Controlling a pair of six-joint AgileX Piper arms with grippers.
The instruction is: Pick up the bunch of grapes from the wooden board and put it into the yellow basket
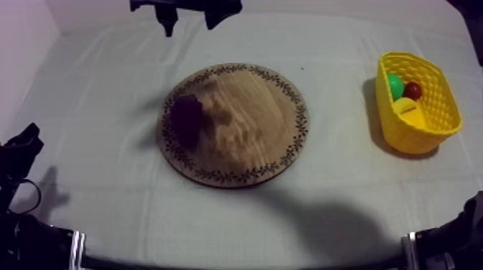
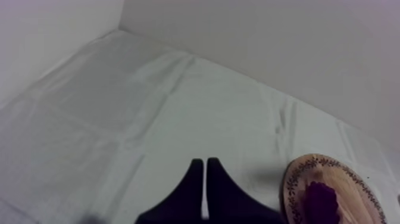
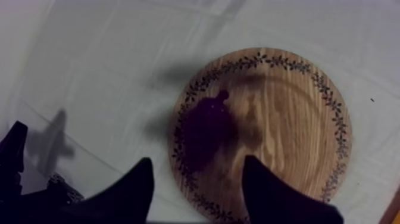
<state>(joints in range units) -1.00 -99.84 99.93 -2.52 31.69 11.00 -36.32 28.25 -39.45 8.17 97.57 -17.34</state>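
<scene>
Fingers of the right gripper (image 3: pixel 197 159) stand wide apart with nothing between them, poised over the wooden board (image 3: pixel 286 119); the bunch of grapes (image 3: pixel 205 134) lies on the board's left part, just inside the patterned rim, and in the right wrist view it sits in line with the gap between the two fingers; the left gripper (image 2: pixel 204 162) has its fingers pressed together in a narrow wedge, holding nothing, low at the left of the table (image 1: pixel 108 72) and well apart from the board.

The step in hand looks like the approach to the grasp; the grapes are not yet taken. The next move calls for a descent straight onto the bunch, fingers wide until they straddle it, then a firm close, a lift and a carry across to the yellow basket (image 1: pixel 440 100) at the right side of the table.

How high the fingers stand over the grapes cannot be judged; the bunch reads as one dark shape, its single grapes hard to tell apart; in the basket a small red fruit (image 1: pixel 412 90) and a green fruit (image 1: pixel 395 85), likely the pear, show plainly, while a yellow piece (image 1: pixel 407 109), perhaps the banana, blends into the basket's wall.
</scene>
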